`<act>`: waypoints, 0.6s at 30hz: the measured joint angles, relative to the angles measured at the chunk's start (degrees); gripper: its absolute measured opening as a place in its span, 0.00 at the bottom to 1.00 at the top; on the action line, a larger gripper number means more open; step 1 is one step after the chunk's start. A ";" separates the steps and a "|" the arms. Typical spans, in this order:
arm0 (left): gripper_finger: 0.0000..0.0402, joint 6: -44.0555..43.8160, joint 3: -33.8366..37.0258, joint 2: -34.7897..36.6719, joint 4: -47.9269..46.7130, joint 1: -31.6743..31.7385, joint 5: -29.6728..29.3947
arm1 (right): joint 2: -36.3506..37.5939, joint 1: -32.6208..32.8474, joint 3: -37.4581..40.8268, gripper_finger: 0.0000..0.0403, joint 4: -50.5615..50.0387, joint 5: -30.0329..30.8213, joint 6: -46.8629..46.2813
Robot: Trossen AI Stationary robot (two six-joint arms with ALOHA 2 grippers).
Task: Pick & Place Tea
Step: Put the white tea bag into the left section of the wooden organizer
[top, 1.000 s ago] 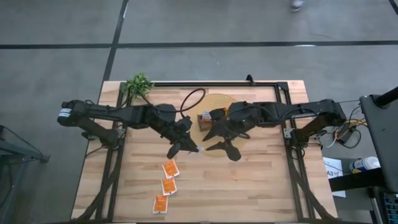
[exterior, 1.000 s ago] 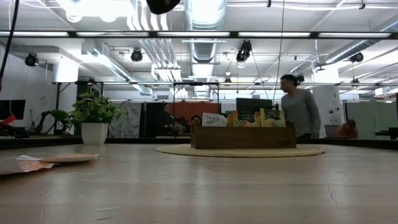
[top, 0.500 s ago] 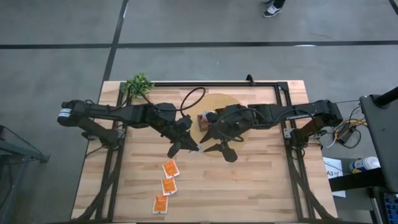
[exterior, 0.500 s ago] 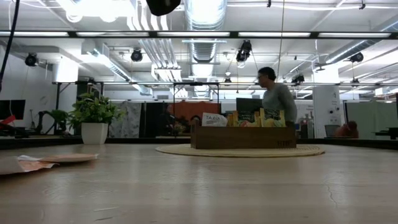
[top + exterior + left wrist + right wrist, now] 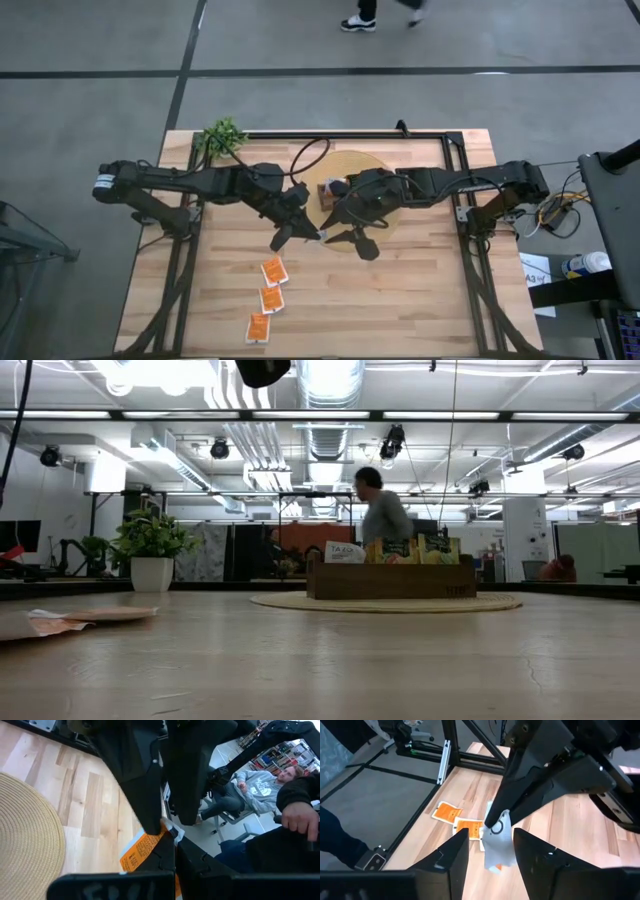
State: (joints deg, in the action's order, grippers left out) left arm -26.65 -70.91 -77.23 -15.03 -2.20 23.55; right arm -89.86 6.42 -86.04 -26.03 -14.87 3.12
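My left gripper (image 5: 308,234) is shut on one tea sachet (image 5: 499,845), orange and white, held in the air over the middle of the table. My right gripper (image 5: 491,834) faces it from the table's right side, open. Its two fingers stand on either side of the sachet; whether they touch it I cannot tell. Three more orange tea sachets (image 5: 271,298) lie flat in a row on the table's near left part. More tea stands in the wooden box (image 5: 328,190) on the round woven mat (image 5: 362,165). Both grippers are above the low view's picture. My left gripper pinches the sachet's edge (image 5: 159,839) between its two fingers. The fingers (image 5: 506,815) come slanting down from the table's left side. The sachet is lifted clear of the table and hangs below the fingertips, its white side toward my right gripper.
A small potted plant (image 5: 222,137) stands at the far left corner. A black cable loop (image 5: 312,155) lies beside the mat. A black frame (image 5: 455,160) runs along the far and right edges. A person (image 5: 383,520) walks in the room behind the table. Bare wood lies at the near right.
My right gripper has edged toward the table's left, closer around the sachet that my left gripper holds. My left gripper has kept still with the sachet. The person beyond the table has walked across the room toward the left.
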 joint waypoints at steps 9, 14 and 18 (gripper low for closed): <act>0.00 0.02 0.00 0.00 -0.01 0.12 0.04 | -0.31 -0.15 0.00 0.24 0.59 -0.02 0.06; 0.00 0.04 0.00 -0.02 -0.04 0.19 0.11 | -0.31 -0.15 0.00 0.10 0.64 0.00 0.06; 0.00 0.04 0.00 -0.04 -0.09 0.22 0.11 | -0.31 -0.13 0.00 0.03 0.59 -0.02 0.04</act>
State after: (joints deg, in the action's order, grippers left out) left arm -26.61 -70.91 -77.28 -15.11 -1.98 23.66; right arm -90.17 6.28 -86.04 -25.44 -14.90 3.16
